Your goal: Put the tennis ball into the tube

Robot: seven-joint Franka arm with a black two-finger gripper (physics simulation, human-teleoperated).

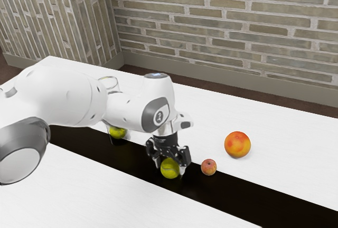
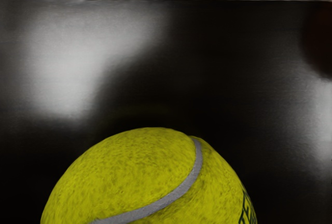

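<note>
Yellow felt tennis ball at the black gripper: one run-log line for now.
Gripper: at ball | grip: unconfirmed | ball: over black strip, outside clear round tube

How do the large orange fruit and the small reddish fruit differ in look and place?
The large fruit is orange with red patches; the small fruit is duller pinkish red, with a dark hollow on top.
The large one rests on the white tabletop, the small one by the black strip's edge.
Both are roundish.
</note>
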